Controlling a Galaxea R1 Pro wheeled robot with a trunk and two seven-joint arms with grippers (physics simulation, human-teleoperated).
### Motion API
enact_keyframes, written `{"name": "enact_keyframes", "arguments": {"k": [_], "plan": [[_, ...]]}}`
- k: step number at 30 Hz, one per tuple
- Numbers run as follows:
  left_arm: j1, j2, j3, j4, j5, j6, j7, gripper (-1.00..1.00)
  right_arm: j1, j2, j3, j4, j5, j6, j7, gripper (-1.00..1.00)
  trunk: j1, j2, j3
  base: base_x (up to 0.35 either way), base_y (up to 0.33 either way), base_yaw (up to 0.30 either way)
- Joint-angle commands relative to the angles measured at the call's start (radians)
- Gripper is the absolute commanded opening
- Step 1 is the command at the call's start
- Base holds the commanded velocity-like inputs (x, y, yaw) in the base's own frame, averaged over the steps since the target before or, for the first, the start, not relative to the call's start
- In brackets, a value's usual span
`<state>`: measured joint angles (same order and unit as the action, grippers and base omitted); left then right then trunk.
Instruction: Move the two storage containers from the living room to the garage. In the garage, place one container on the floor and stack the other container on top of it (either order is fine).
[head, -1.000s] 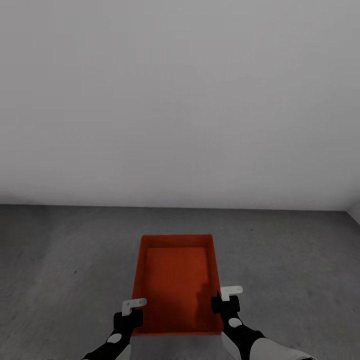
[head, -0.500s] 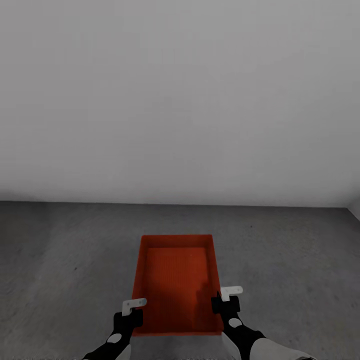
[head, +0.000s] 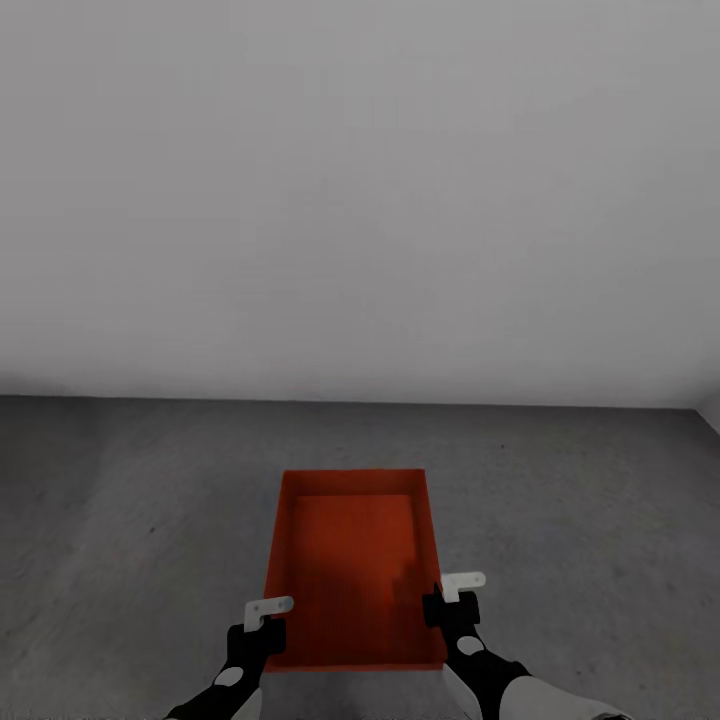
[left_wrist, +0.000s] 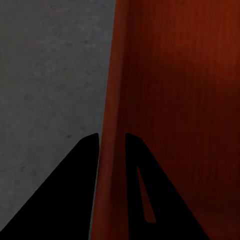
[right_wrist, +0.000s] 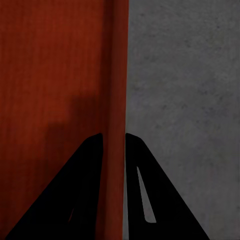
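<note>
**Head view: a red-orange bin held by both grippers above a grey garage floor**

Head view: a plain white wall (head: 360, 190) fills the upper half of the frame. Below it lies the dark grey, speckled floor (head: 130, 520). In the lower centre is one storage container (head: 352, 560), a red-orange, open-topped rectangular bin seen from above, its long sides running away from the camera. The left gripper (head: 266, 618) sits at the bin's lower left edge and the right gripper (head: 449, 598) at its lower right edge, each on a dark arm rising from the bottom of the frame. A shadow falls inside the bin near the right gripper.

Left wrist view: the two dark fingers (left_wrist: 75, 195) rise from the bottom of the frame, one on each side of the bin's thin left wall, clamped on it. The bin's red interior fills the right of the frame; grey floor fills the left.

Right wrist view: the dark fingers (right_wrist: 80, 195) likewise pinch the bin's right wall between them. Red interior lies at the left of the frame, grey floor at the right.
</note>
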<state>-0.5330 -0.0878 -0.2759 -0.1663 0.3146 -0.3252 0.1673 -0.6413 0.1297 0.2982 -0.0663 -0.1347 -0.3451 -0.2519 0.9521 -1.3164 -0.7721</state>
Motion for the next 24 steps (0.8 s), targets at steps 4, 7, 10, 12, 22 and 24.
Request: {"name": "enact_keyframes", "arguments": {"k": [4, 7, 10, 12, 22, 24], "plan": [[-0.001, 0.000, 0.009, -0.001, 0.003, -0.038, 0.028, -1.00, -0.001, 0.001, -0.048, 0.003, -0.011, 0.001, 0.031, -1.00, 0.000, 0.000, -0.007, 0.000, 0.000, 0.000], [-0.001, 0.000, 0.009, -0.001, 0.000, -0.038, 0.028, -1.00, -0.001, 0.001, -0.048, 0.003, -0.011, 0.001, 0.031, -1.00, 0.000, 0.000, -0.012, 0.000, 0.000, 0.000], [-0.001, 0.000, 0.009, -0.001, -0.001, -0.038, 0.026, -1.00, -0.001, 0.001, -0.048, 0.003, -0.011, 0.001, 0.031, -1.00, 0.000, 0.000, -0.017, 0.000, 0.000, 0.000], [-0.001, 0.000, 0.009, -0.001, -0.002, -0.038, 0.026, -1.00, 0.000, 0.001, -0.048, 0.003, -0.011, 0.001, 0.031, -1.00, 0.000, 0.000, -0.020, 0.000, 0.000, 0.000], [-0.001, 0.000, 0.009, -0.001, -0.002, -0.038, 0.026, -1.00, -0.001, -0.001, -0.049, 0.003, -0.012, 0.001, 0.033, -1.00, 0.000, 0.000, -0.034, 0.000, 0.000, 0.000], [-0.001, 0.000, 0.009, -0.001, -0.002, -0.038, 0.026, -1.00, 0.000, -0.001, -0.049, 0.003, -0.012, 0.001, 0.032, -1.00, 0.000, 0.000, -0.035, 0.000, 0.000, 0.000]]}}
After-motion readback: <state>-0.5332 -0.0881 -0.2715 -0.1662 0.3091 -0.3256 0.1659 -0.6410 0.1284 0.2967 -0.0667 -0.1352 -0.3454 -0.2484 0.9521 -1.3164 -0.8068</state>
